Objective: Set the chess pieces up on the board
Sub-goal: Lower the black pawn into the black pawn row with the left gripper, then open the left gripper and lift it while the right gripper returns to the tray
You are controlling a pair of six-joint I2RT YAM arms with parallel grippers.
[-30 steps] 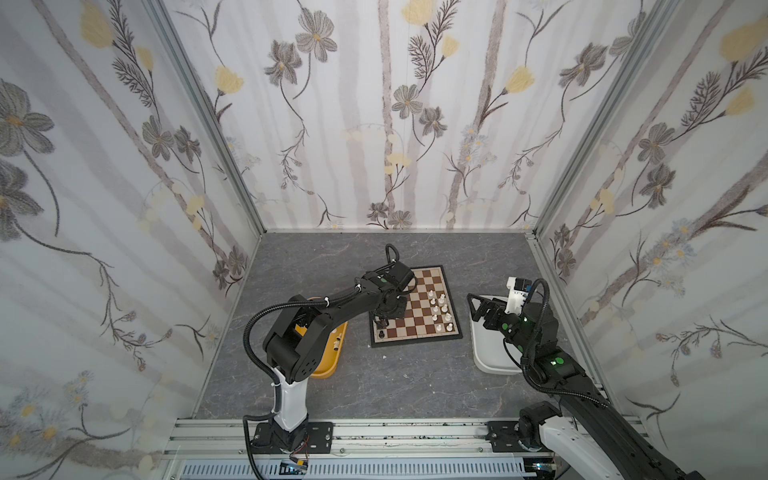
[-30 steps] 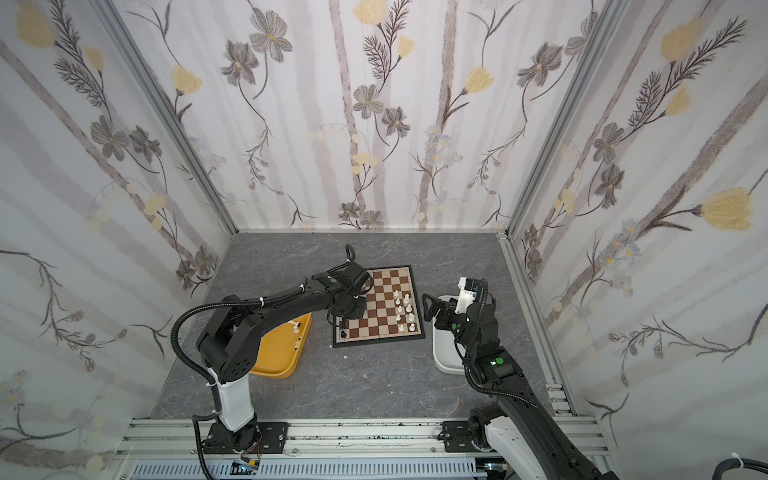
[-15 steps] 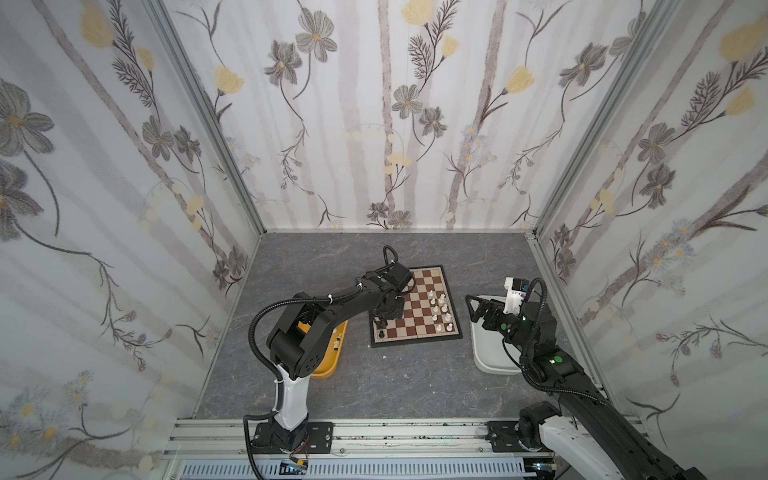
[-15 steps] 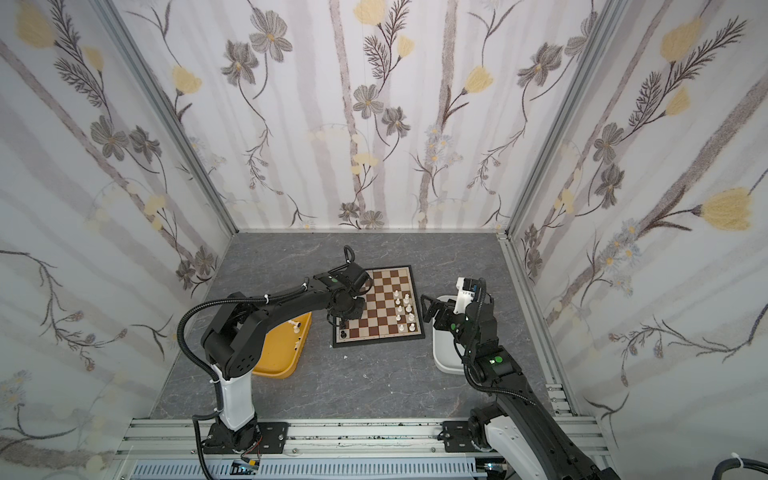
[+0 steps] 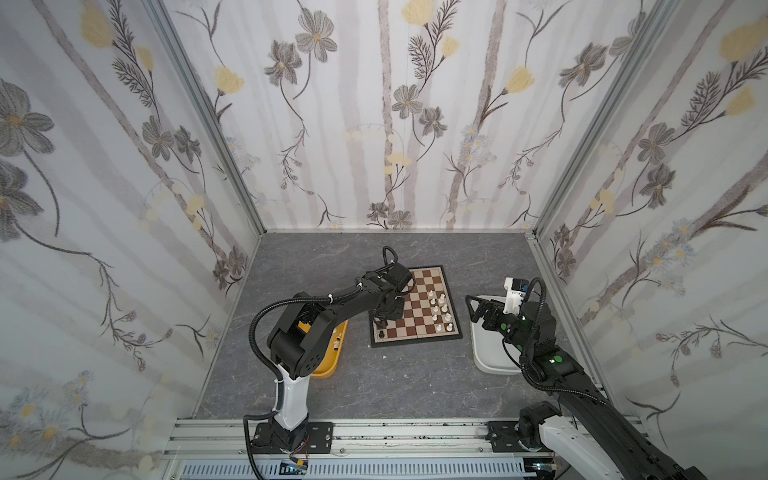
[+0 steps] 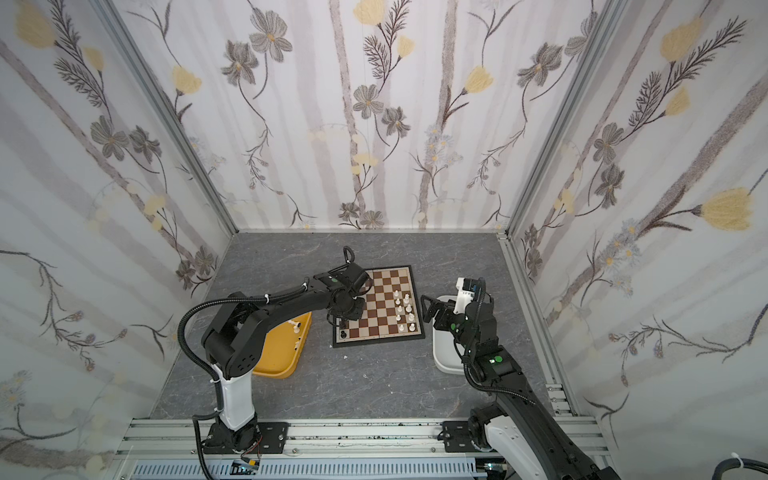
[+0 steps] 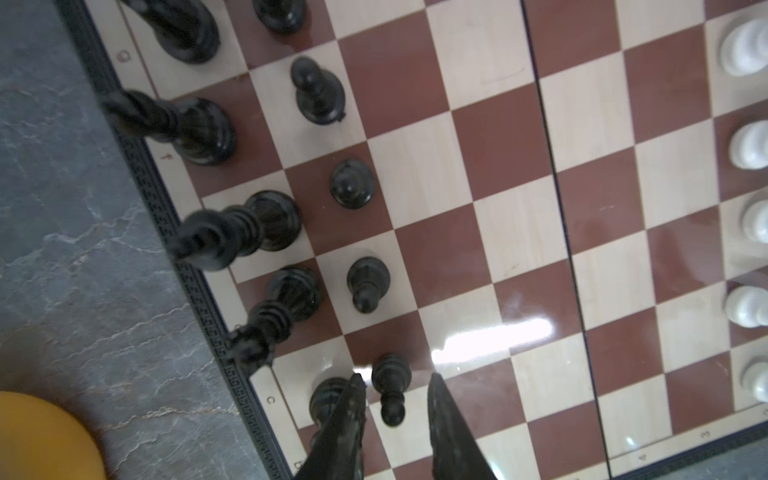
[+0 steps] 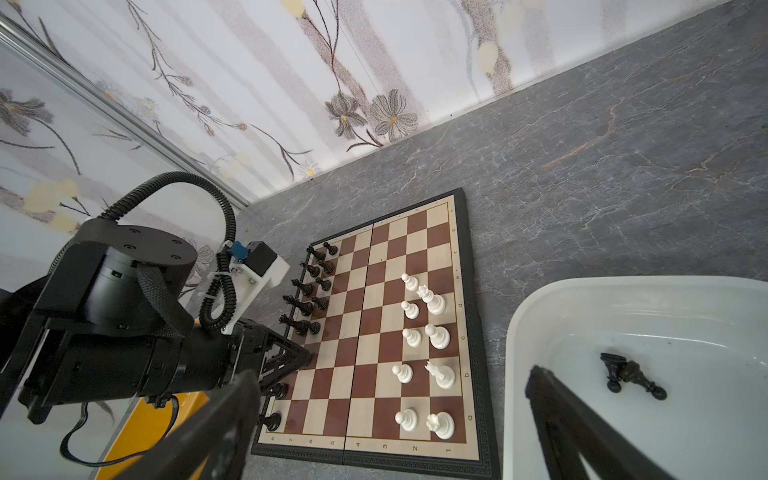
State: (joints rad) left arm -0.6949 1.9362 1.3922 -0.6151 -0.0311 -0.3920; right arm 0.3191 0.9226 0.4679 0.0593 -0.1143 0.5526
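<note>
My left pincer [image 7: 395, 380] is low over the board [image 7: 498, 199], jaws parted a little, w/ a black pawn [image 7: 389, 388] standing btwn the tips. It isn't clamped; a gap shows on one side of it. Tight spot: a black back-row piece [image 7: 326, 397] stands just beside one finger [image 7: 349, 415], partly hidden behind it. The tall black back row [image 7: 253, 228] runs along the board edge next to that, w/ more black pawns [image 7: 352, 183] lined up one file in. Across the board the white pieces [image 5: 440, 309] stand in two files on the opp. side. My right pincer [image 8: 392, 372] hangs w/ jaws spread wide, holding nothing, above the board-side rim of the white tub [image 8: 536, 316]. That tub sits on the counter [image 5: 374, 386] just right of the board in both top views. In it lie dark pieces [image 8: 631, 376] on their sides; one or two, can't tell. Left of the board, partly under my left arm [image 6: 291, 305], is the yellow tub [image 6: 282, 361] w/ a few white pcs [image 6: 296, 328] in it. Flowered walls [image 5: 395, 124] close in the back & sides.
</note>
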